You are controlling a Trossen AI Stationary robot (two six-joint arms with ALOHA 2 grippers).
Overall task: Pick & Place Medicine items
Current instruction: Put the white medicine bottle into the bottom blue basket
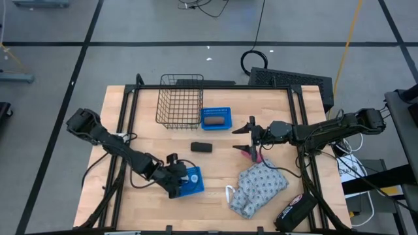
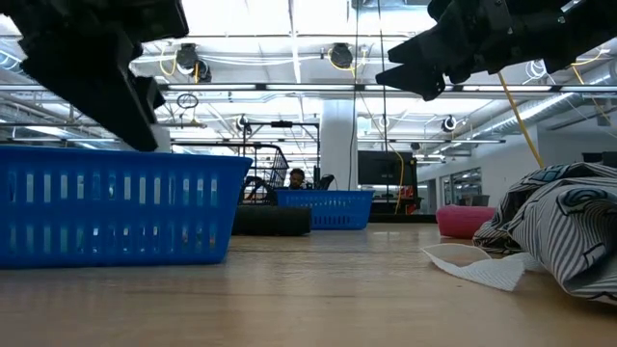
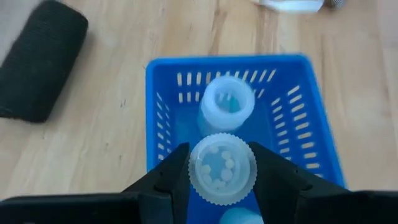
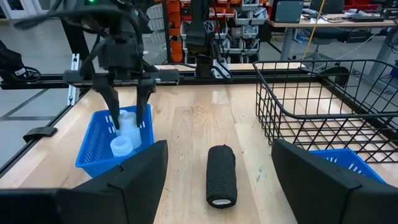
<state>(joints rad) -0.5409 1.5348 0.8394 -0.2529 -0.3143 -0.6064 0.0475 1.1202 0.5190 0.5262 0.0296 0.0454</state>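
left wrist view: left gripper [image 3: 221, 171] clamps bottle [image 3: 222, 168] over blue tray [image 3: 163, 124]; black roll [image 3: 38, 61] beside.

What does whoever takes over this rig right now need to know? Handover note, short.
Left gripper: shut on a white medicine bottle, over the near blue tray at the table's front left.
Right gripper: open, holding nothing, waiting above mid-table right of the black roll.
Bottles: a second bottle stands in the near blue tray, the gripped one beside it; part of a third white item shows at the edge of the left wrist view, unclear.
Done: cannot tell whether the gripped bottle is arriving or leaving.
Left: settle the held bottle; confirm the third.
Elsewhere: wire basket, far blue tray, patterned cloth.
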